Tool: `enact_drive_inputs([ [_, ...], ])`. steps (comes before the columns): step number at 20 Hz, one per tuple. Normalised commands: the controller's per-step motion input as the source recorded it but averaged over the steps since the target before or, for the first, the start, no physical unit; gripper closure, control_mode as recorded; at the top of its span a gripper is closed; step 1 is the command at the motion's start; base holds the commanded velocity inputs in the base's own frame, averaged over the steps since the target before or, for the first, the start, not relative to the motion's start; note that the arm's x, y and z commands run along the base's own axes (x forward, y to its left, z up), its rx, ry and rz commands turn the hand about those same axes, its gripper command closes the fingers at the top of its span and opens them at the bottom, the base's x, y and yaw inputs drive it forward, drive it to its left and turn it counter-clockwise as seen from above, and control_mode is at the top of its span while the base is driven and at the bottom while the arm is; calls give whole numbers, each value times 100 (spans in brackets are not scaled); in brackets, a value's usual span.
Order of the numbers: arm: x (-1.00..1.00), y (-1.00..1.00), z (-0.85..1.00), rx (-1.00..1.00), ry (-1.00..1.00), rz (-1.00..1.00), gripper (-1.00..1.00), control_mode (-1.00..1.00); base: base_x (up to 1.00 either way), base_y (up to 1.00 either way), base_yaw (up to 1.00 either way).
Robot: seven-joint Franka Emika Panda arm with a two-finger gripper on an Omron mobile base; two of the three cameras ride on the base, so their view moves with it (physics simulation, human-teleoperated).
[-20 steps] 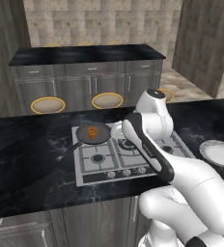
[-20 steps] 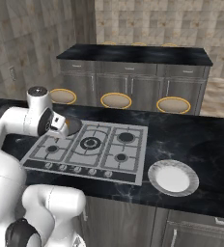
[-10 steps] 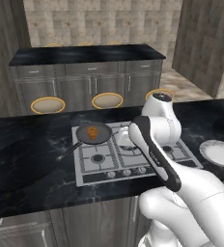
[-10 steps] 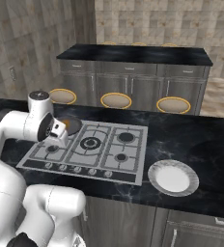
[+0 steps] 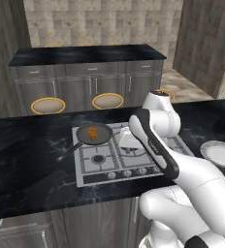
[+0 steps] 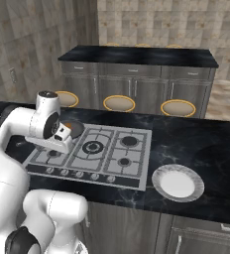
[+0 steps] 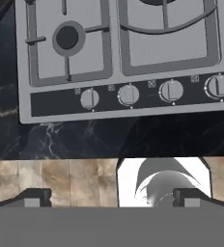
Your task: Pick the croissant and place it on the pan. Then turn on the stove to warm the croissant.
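A black marbled counter (image 5: 32, 164) crosses the lower half of the left base view, with the silver-grey stove (image 5: 126, 152) set into it at centre frame. Behind it, in the upper half, stands a grey cabinet island (image 5: 88, 80) with a dark top, fronted by three round stools (image 6: 119, 103). The back wall is tan stone tile. A white plate (image 6: 178, 182) rests on the counter right of the stove in the right base view.

The pan (image 5: 94, 133) sits on the stove's rear left burner, left of centre frame, handle pointing toward lower left. The croissant (image 5: 92, 133), small and orange-brown, lies inside the pan bowl.

In the hand view, the gripper (image 7: 111, 198) sits at bottom centre, fingers spread wide and holding nothing, looking down on the row of knobs (image 7: 128, 94) across the middle of the frame.
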Motion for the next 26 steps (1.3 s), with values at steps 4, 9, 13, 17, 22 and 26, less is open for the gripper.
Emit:
enact_drive_inputs([
  [4,0,-6,-14,-4,13,0,-100,-100,0,0,0],
  [9,0,-4,-21,-2,5,-1,-100,-100,0,0,0],
  [13,3,-1,-21,0,2,-1,-100,-100,0,0,0],
  [17,7,0,-24,0,1,0,-100,-100,0,0,0],
  [22,7,0,-25,0,0,0,-100,-100,0,0,0],
  [26,13,0,-21,-3,1,0,-100,-100,0,0,0],
])
